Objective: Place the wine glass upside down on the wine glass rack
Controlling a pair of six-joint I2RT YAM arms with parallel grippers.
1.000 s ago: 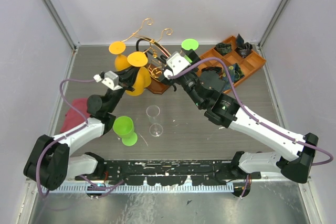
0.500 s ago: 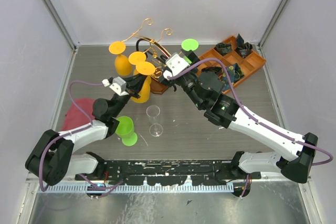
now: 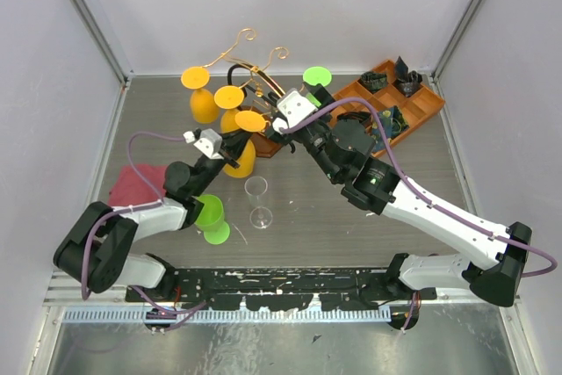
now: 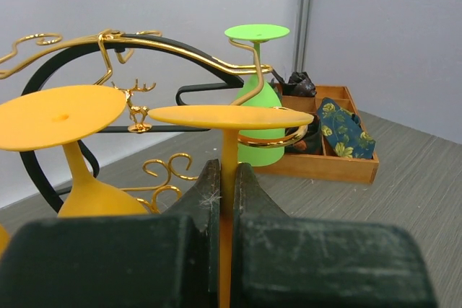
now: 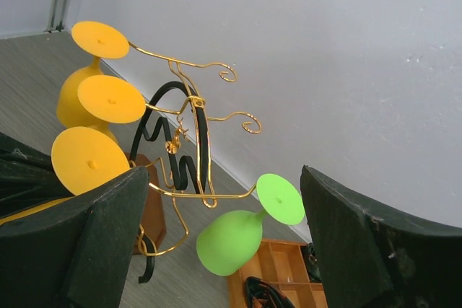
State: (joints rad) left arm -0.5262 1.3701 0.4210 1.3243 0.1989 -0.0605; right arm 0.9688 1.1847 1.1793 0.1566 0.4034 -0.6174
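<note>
The wine glass rack (image 3: 255, 63) has gold wire arms, a black loop and a brown base. My left gripper (image 3: 230, 143) is shut on the stem of an upside-down orange wine glass (image 3: 241, 161), holding it at the rack's near left side, its foot (image 4: 229, 116) level with a gold arm. In the left wrist view the gripper (image 4: 228, 178) pinches the stem. Two more orange glasses (image 3: 204, 107) and a green glass (image 3: 317, 76) hang on the rack. My right gripper (image 3: 279, 122) is open and empty beside the rack, and its wrist view shows the green glass (image 5: 231, 239) beyond it.
A clear wine glass (image 3: 256, 199) stands upright mid-table. A green glass (image 3: 209, 215) sits by my left forearm. A red cloth (image 3: 132, 186) lies at the left. An orange compartment tray (image 3: 421, 107) with dark items stands at the back right.
My left gripper has carried the orange glass rightward and closer to the rack. The right arm has stayed still.
</note>
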